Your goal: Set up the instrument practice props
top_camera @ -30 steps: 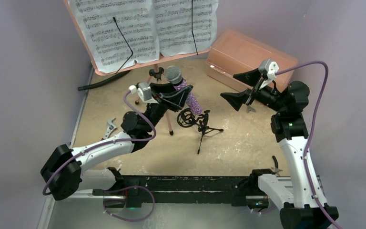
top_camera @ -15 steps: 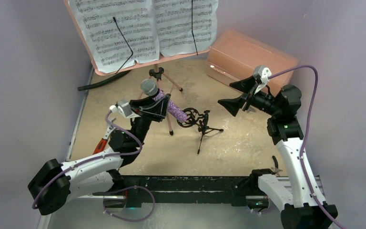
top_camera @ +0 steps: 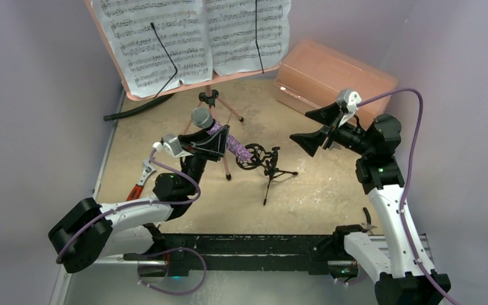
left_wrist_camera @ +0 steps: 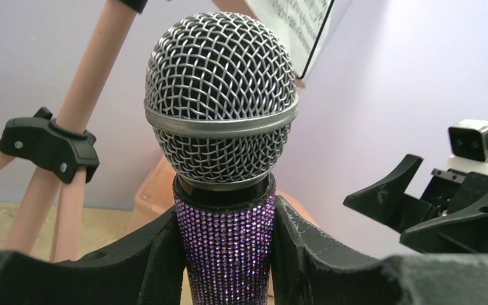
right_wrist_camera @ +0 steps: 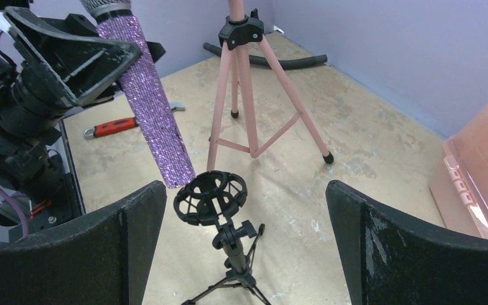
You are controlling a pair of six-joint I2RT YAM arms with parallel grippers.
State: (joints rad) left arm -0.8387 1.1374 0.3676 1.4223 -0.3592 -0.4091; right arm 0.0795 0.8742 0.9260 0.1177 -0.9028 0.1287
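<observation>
My left gripper [top_camera: 215,141] is shut on the purple glitter microphone [top_camera: 232,145], gripping its body just below the mesh head [left_wrist_camera: 221,95]. The microphone hangs tilted, its tail end just at the left rim of the ring mount [right_wrist_camera: 211,197] on the small black mic stand [top_camera: 267,166]. My right gripper [top_camera: 313,128] hovers open to the right of that stand, which shows between its fingers [right_wrist_camera: 127,248] in the right wrist view. The pink music stand [top_camera: 165,91] stands behind on tripod legs [right_wrist_camera: 248,82] and carries the white sheet-music pages [top_camera: 190,32].
A salmon plastic box [top_camera: 333,79] sits at the back right, close behind my right gripper. A red-handled wrench [top_camera: 138,184] lies by the left table edge. A black hose [top_camera: 133,109] lies at the back left, under the music stand.
My left arm has carried the microphone left and lower, bringing its tail beside the ring mount. The right gripper shifted slightly left, then held still, open throughout.
</observation>
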